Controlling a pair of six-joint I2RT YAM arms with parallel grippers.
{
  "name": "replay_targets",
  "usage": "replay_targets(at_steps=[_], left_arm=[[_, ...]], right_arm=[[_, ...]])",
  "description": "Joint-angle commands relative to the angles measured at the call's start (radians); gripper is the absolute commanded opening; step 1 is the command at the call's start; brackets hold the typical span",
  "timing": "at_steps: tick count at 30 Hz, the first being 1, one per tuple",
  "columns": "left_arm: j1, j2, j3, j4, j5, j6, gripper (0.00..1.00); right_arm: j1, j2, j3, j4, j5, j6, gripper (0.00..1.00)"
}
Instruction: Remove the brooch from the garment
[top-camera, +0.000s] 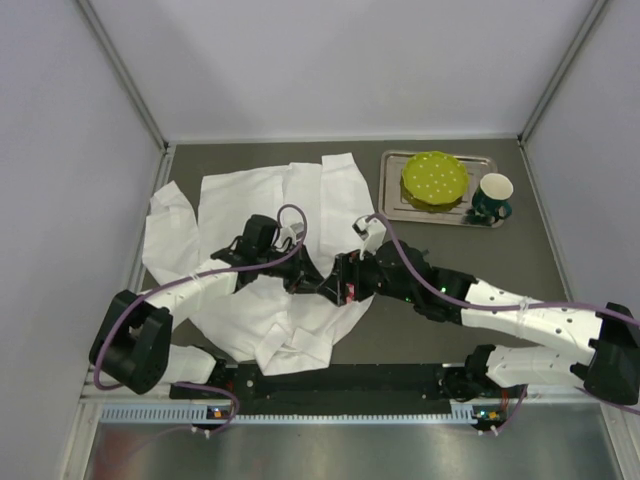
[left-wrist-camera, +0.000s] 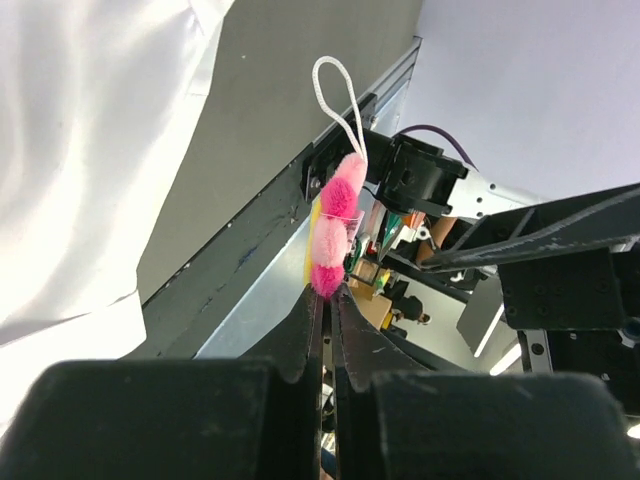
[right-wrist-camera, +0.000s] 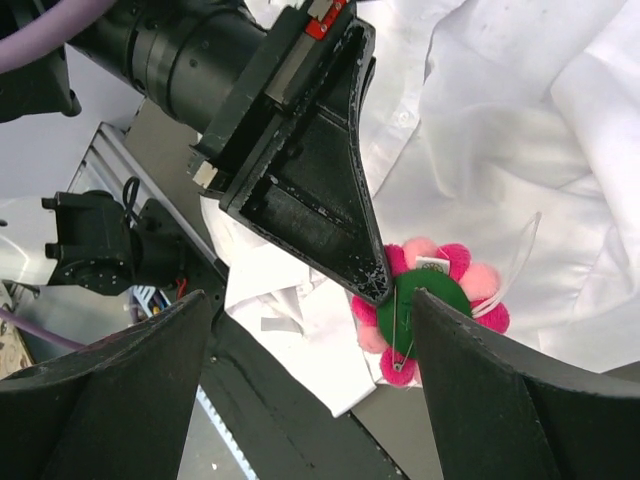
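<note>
While in left claw (left-wrist-camera: 325, 296), brooch (left-wrist-camera: 335, 225) edgewise.

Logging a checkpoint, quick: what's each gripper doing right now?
Left gripper: closed, pinching the brooch by its edge.
Right gripper: open, holding nothing.

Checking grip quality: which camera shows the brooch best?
Right wrist: the brooch faces the lens, with its green backing, pin and pink petals clear, pinched by the left gripper. Left wrist shows it edge-on, clamped. Top external shows barely a pink speck between the arms.
</note>
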Motion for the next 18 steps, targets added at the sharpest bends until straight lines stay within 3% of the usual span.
replay_targets(at_steps=[1, 7, 14, 18], left_arm=[[0.001, -0.002, 0.049, -0.043, -0.032, -0.006, 0.0], [0.004, -0.008, 0.055, 0.0, -0.022, 0.007, 0.0], [0.005, -0.017, 0.047, 0.082, 0.023, 0.082, 0.0], [0.004, -0.014, 0.052, 0.089, 0.034, 0.113, 0.0]], right_arm=[[0.01, -0.016, 0.052, -0.034, 0.029, -0.028, 0.79], [0.002, -0.076, -0.009, -0.107, 0.081, -0.026, 0.79], [-0.118, -0.182, -0.178, 0.032, -0.111, 0.04, 0.78], [-0.157, -0.197, -0.222, 0.1, -0.201, 0.058, 0.67]])
